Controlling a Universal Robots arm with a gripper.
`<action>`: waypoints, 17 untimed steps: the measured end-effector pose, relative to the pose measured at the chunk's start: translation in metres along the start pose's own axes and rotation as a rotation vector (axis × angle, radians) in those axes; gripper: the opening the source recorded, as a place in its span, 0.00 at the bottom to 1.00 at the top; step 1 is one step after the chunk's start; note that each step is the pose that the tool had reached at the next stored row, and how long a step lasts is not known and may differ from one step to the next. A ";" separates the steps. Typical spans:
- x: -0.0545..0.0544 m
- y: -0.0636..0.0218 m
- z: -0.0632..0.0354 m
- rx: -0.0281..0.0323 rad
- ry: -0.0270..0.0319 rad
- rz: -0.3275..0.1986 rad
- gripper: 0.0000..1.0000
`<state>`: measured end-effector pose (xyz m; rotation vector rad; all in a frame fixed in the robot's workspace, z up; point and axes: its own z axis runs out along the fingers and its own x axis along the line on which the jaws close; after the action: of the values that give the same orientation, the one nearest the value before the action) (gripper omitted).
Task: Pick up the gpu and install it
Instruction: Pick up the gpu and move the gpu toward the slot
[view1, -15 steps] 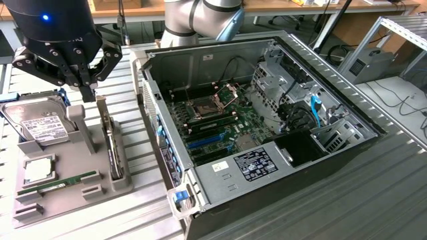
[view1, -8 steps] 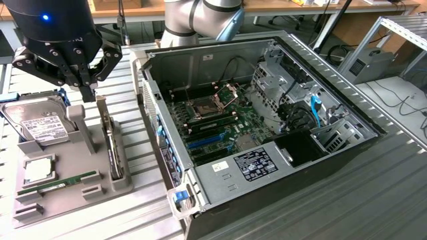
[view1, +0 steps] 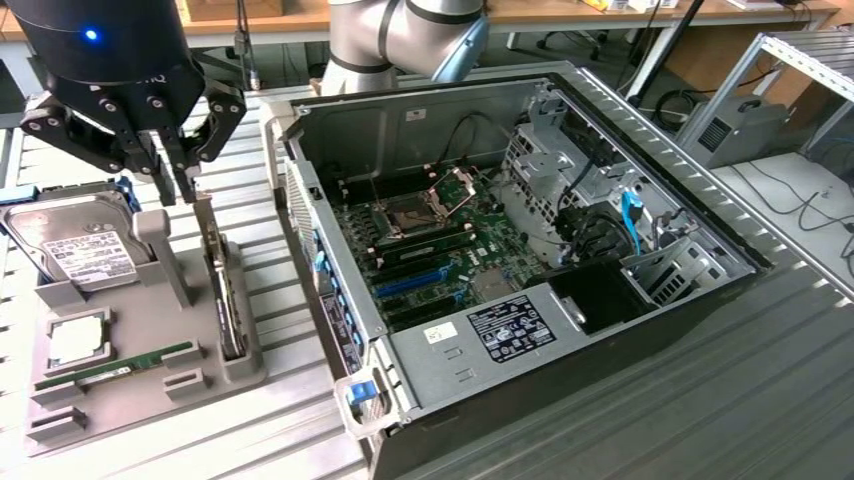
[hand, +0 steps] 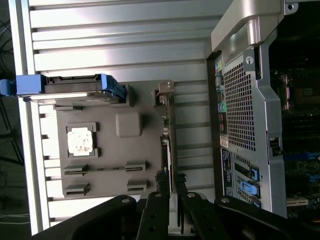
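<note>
Claw (view1: 183, 190) @ gpu (view1: 220, 280) top edge; gpu upright in holder (view1: 134, 322)

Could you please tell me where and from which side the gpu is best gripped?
Take the gpu by its upper long edge, coming straight down from above and pinching its two flat faces. It stands on edge in a slot of the grey holder, so the lower edge is buried and the top edge is free.

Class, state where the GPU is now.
On the exterior view's left, the GPU stands on edge in the grey holder, between the hard drive and the case, below the gripper.
</note>
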<state>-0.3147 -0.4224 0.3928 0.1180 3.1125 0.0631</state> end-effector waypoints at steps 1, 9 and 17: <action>0.000 0.0000 0.0000 0.0000 0.0000 0.000 0.23; 0.000 0.0000 0.0001 0.0000 0.0000 0.000 0.48; 0.000 -0.0006 0.0135 -0.0001 -0.0001 0.000 0.48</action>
<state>-0.3147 -0.4224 0.3793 0.1179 3.1125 0.0632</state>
